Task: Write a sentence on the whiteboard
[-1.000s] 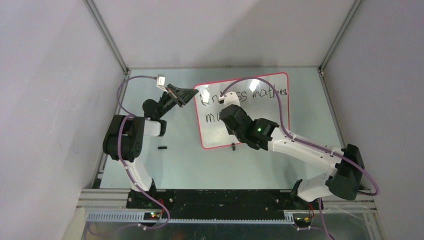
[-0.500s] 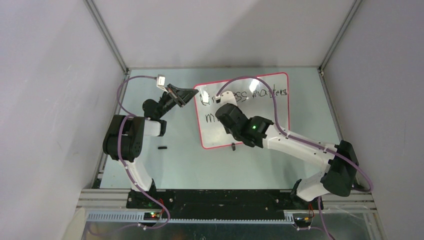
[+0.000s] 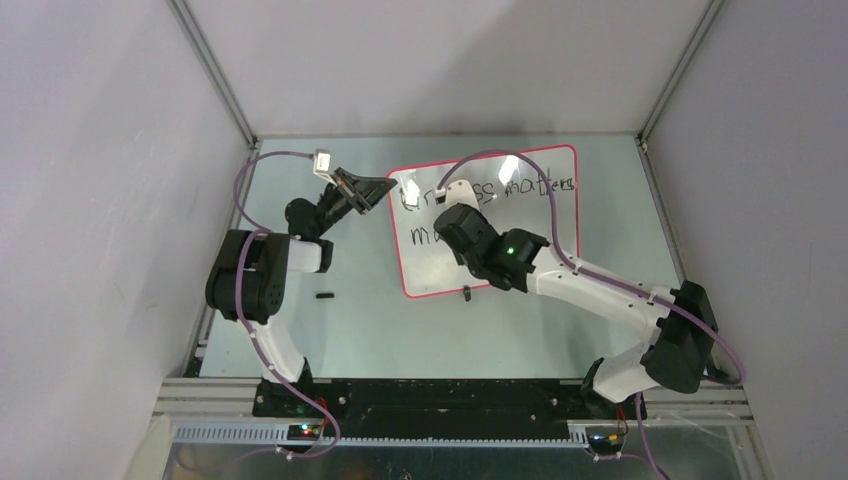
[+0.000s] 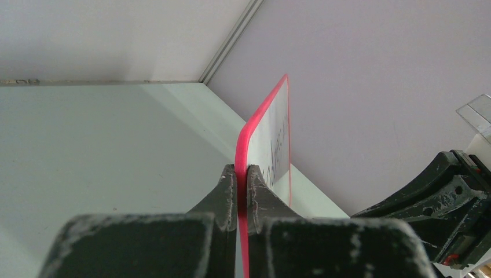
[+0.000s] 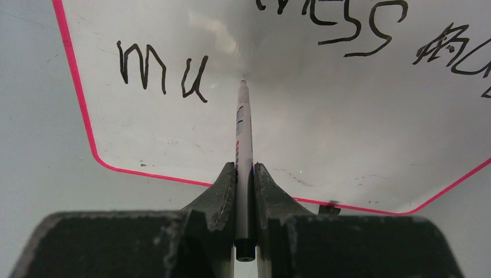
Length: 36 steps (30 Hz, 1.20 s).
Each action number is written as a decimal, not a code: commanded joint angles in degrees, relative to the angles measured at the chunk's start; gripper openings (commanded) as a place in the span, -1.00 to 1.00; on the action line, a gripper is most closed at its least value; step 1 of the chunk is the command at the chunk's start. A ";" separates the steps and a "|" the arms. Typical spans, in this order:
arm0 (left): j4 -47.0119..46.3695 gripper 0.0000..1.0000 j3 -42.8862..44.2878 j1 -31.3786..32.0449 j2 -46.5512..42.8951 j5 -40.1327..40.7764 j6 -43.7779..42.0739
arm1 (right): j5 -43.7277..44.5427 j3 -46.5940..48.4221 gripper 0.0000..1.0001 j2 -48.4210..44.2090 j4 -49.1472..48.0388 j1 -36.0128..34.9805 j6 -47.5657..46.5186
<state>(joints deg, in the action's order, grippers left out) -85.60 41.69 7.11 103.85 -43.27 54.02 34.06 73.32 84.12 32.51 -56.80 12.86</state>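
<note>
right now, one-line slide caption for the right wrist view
Right gripper holds a marker pointed at the whiteboard, just right of the letters "mu".

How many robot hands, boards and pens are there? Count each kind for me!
Grippers: 2 (left gripper, right gripper)
Whiteboard: 1
Marker: 1
Small black pieces: 2
Total: 6

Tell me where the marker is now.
Right wrist view: the marker sits clamped in the right pincer, its tip just right of "mu" on the whiteboard.
</note>
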 commanded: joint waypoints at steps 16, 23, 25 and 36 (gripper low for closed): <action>-2.05 -1.00 0.62 0.18 -0.01 -1.74 -3.58 | 2.00 3.82 -1.00 2.41 -1.69 0.79 -0.82; -2.02 -1.00 0.63 0.21 -0.10 -1.85 -3.57 | -0.36 3.88 -1.00 2.65 -2.40 0.24 -1.34; -2.02 -1.00 0.64 0.22 -0.10 -1.81 -3.57 | -0.78 3.81 -1.00 2.85 -2.13 0.01 -1.19; -2.02 -1.00 0.64 0.13 -0.03 -1.82 -3.49 | -2.58 3.84 -1.00 3.46 0.71 -0.66 0.40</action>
<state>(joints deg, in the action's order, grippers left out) -85.60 41.69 7.11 103.85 -43.27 54.02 31.92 74.72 86.89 32.32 -57.10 12.03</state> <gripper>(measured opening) 0.025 0.148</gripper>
